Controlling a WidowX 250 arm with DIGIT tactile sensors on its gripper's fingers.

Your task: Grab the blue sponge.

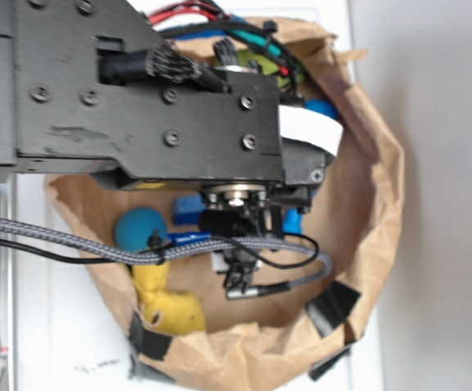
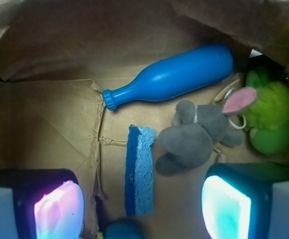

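Wrist view: the whole blue sponge (image 2: 140, 170), a glossy blue bottle (image 2: 172, 77), a grey plush rabbit (image 2: 197, 137) with 1 pink ear, and a fuzzy green toy (image 2: 270, 119), all lying on the brown paper bag (image 2: 45, 119) floor.
Exterior view: the black arm (image 1: 138, 90) hanging over the bag (image 1: 374, 187) from above, a teal fuzzy ball (image 1: 141, 230), a yellow toy (image 1: 169, 303), black tape patches (image 1: 332, 305) on the bag rim, and a braided grey cable (image 1: 73, 236); here the arm hides most of what is blue in the bag, so the sponge cannot be picked out with certainty.
Sponge place: just left of the rabbit, touching or nearly touching its paw; below the bottle's capped neck and clearly apart from it.
Sponge long axis: runs up and down the wrist frame, roughly across the bottle's slanted length; its upper short end points toward the bottle cap, its lower end toward the claw.
Sponge faces: light blue face to the right, darker blue edge to the left.
Claw (image 2: 142, 204): wide open, holding nothing; 2 lit pads (image 2: 59, 211) sit at the bottom corners, and the sponge's lower end lies between them.
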